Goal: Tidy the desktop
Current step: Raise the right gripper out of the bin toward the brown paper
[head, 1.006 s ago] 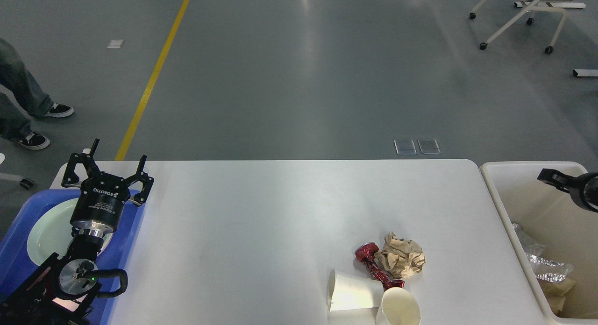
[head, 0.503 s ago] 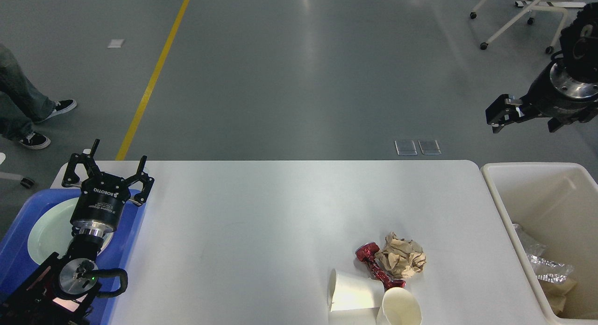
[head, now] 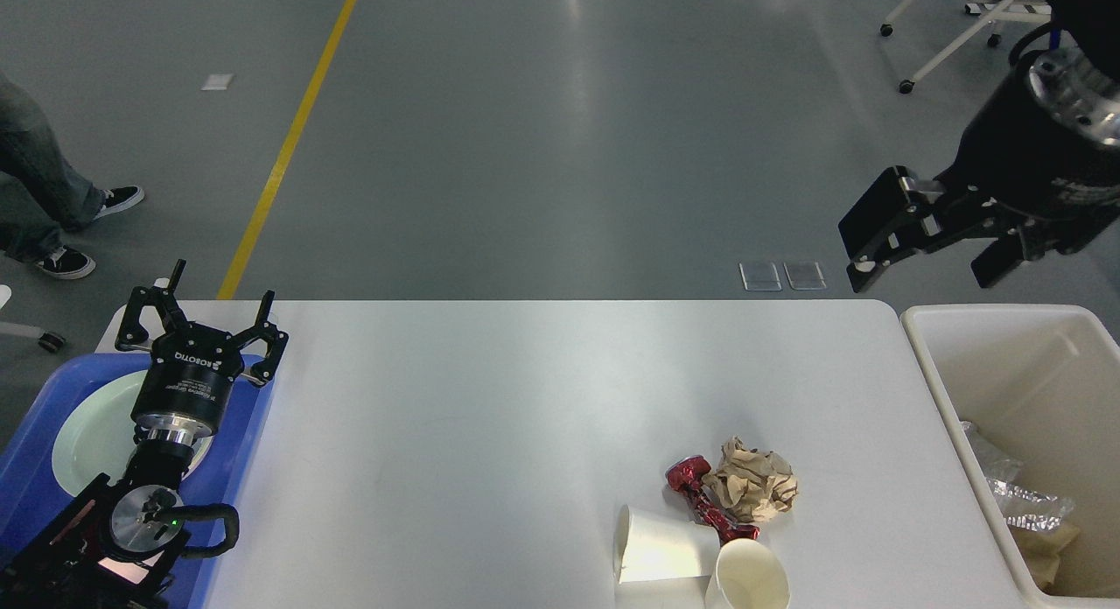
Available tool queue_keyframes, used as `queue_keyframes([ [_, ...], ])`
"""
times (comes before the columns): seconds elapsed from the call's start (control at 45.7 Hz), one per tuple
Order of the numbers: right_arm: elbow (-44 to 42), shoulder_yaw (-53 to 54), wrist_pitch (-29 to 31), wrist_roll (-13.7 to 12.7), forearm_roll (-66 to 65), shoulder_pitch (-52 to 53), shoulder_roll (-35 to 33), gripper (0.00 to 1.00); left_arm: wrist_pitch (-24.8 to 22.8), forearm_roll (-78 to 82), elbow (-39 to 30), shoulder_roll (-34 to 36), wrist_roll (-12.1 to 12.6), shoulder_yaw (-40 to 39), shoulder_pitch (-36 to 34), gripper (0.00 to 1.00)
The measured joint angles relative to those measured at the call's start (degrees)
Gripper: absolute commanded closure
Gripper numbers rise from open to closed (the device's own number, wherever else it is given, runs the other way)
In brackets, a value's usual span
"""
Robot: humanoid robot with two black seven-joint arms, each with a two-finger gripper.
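Head view: desk (head: 490, 416) lies below both jaws; left jaws (head: 203, 316) spread wide over its corner, right jaws (head: 932, 263) wide beyond its far edge

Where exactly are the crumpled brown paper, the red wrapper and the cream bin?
crumpled brown paper (head: 751, 479), head view, middle of the wad.
red wrapper (head: 685, 473), head view, its upper knot.
cream bin (head: 929, 357), head view, left rim.

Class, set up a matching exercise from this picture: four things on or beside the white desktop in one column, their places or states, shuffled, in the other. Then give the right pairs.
1. white plate
2. crumpled brown paper
3. clear plastic wrapper
4. left gripper

a. in the cream bin
b. open, above the tray's far edge
c. in the blue tray
d. on the desktop, beside the red wrapper

Pairs: 1-c, 2-d, 3-a, 4-b
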Motion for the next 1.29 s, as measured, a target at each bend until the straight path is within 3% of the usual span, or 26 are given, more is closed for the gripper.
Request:
queue_keyframes([
  [0.678,1.06,-1.63,-0.05,-0.29,-1.14,0.59,0.07,0.01,0.00,0.00,0.00,0.00,0.09,-0.04,0.00,0.04],
  [0.853,0.94,-1.26,-3.96,-0.26,-0.87,-1.91,0.27,0.01,0.00,0.00,0.00,0.00,0.09,-0.05,0.00,0.04],
  [1.116,0.56,0.55,-11.86,-0.18,-1.31,-11.46,2.19,0.01,0.00,0.00,0.00,0.00,0.09,-0.06,0.00,0.04],
  [1.29,-3.36,6.75,-13.53,-0.14,-1.82,-22.70,2.45,0.01,0.00,0.00,0.00,0.00,0.09,-0.06,0.00,0.04],
])
